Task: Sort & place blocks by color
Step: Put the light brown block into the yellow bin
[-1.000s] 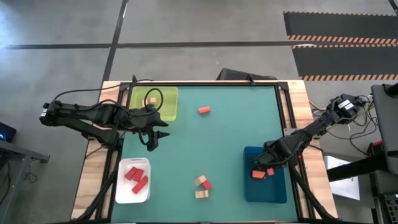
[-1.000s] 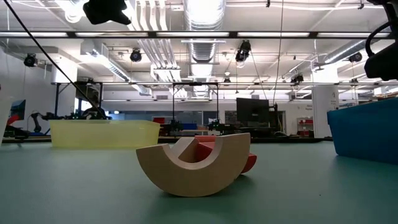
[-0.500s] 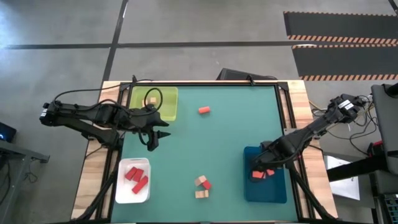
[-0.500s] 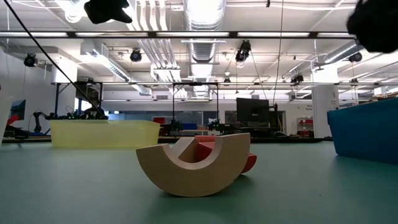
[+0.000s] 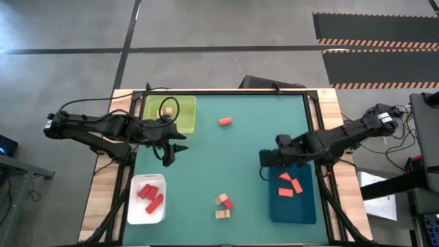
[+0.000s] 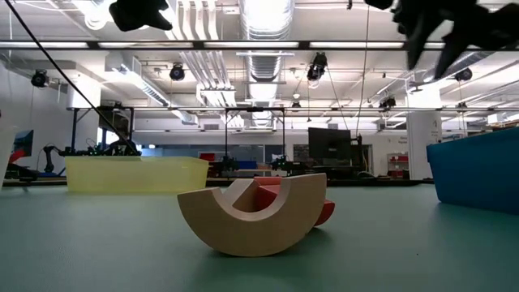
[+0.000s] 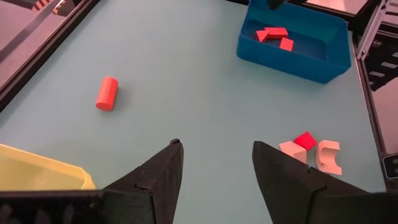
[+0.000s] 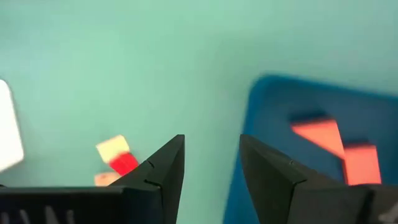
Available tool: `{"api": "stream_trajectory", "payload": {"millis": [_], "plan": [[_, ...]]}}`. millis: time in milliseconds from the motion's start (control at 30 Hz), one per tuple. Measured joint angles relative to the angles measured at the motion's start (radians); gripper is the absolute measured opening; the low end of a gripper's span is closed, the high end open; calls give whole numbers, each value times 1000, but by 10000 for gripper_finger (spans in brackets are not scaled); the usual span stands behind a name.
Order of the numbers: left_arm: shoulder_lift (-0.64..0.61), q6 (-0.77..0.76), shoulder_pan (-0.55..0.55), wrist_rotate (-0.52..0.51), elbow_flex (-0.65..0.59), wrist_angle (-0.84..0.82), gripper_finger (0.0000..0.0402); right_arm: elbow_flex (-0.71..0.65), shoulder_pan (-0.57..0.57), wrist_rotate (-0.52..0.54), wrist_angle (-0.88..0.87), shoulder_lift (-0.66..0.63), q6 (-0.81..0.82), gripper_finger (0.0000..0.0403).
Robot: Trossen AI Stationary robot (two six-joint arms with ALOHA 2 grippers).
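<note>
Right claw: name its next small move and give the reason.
Probably toward the small cluster of blocks on the mat. The right claw is open and empty at the blue tray's edge, with orange pieces lying inside. The cluster's red block and the orange cylinder remain unsorted; the cluster looks nearer. The left claw hovers by the yellow-green tray.

Both arms are dark, basically black, built from chunky jointed segments; the left gripper (image 5: 175, 153) has black cables looping along the arm behind it, one curling into a ring just back of the wrist; the right gripper (image 5: 264, 165) has a lighter patch far back at its arm's base; up close the fingers (image 7: 155, 177) are matte black wedges with angular, faceted faces
</note>
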Motion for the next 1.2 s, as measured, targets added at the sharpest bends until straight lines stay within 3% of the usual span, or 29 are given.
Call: {"api": "stream_trajectory", "payload": {"millis": [267, 633, 767, 1067, 1200], "plan": [[0, -45, 0, 0, 0, 0, 177, 64, -118, 20, 56, 1, -194, 130], [0, -50, 0, 0, 0, 0, 177, 226, -132, 10, 106, 142, -388, 119], [-5, -92, 0, 5, 0, 0, 177, 337, -132, 0, 106, 236, -562, 118], [-46, -123, -1, 57, 46, 0, 177, 566, -121, -157, 110, 419, -1060, 119], [-71, -123, -1, 61, 64, 0, 177, 625, -92, -176, 113, 480, -1231, 118]]}}
